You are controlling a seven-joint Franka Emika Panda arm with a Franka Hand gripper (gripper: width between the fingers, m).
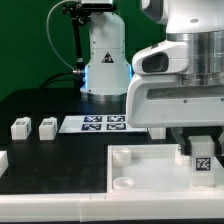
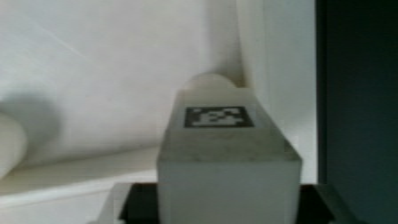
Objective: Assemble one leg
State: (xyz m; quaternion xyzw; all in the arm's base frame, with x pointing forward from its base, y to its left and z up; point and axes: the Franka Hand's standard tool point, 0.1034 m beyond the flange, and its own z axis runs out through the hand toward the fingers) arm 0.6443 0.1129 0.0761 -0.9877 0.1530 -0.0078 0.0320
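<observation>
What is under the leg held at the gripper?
The leg stands over the white tabletop slab, near a corner. Its lower end and any socket beneath are hidden.

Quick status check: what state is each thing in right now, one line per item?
White square plastic leg with a marker tag: upright, under the gripper, over the slab.
Gripper: down at the leg; fingers closed on it, leg held.
Wide flat white slab with round corner sockets: flat on the table, near socket empty.
Three small white legs: standing loose on the black table, untouched.
Marker board: flat on the table.
</observation>
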